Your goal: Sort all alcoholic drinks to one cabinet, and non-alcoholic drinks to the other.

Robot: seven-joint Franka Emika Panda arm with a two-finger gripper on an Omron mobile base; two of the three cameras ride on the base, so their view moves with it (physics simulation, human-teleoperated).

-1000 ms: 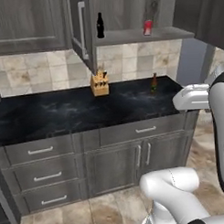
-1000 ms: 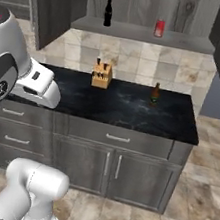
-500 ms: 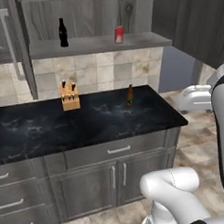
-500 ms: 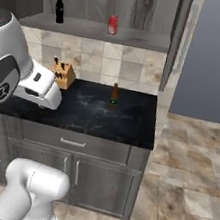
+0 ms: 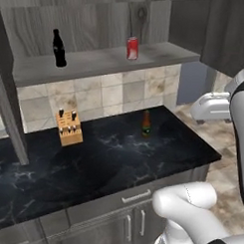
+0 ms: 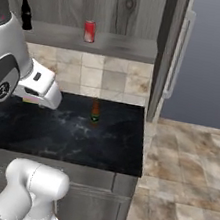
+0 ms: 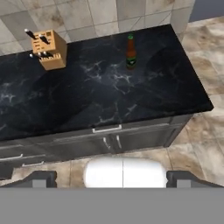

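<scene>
Standing item: slim green-brown bottle (image 5: pixel 146 123) upright on the black table (image 5: pixel 105 169), near the back wall and toward the right end, well apart from everything else.
Bottle detail: dark label and green cap show in the hand view (image 7: pixel 130 52); in the right base view the bottle (image 6: pixel 95 111) stands just right of the white wrist housing.
Items already shelved: black cola bottle (image 5: pixel 58 48) and red soda can (image 5: pixel 133 48) stand upright on the open cabinet shelf (image 5: pixel 97 62) above the table, apart from each other, bottle to the left, can to the right.
Second alcoholic bottle: not identifiable at this moment.
Other table item: wooden knife block (image 5: pixel 69 128) to the left of the green-brown bottle, well apart from it.
Tool (image 7: pixel 112 178): released; both fingertips stand at the far edges of the hand view with nothing between them. The tool sits high, in front of the table edge, looking down over the drawers.
Step in hand: judged as the approach to the green-brown bottle; the non-alcoholic pair appears sorted.
Next move: bring the open tool forward and down over the table, centre the jaws on the bottle body below the neck, then clench.
Caution: the bottle is tall and narrow; an off-centre contact could tip it.
Destination: a cabinet other than the one holding the cola bottle and can.
</scene>
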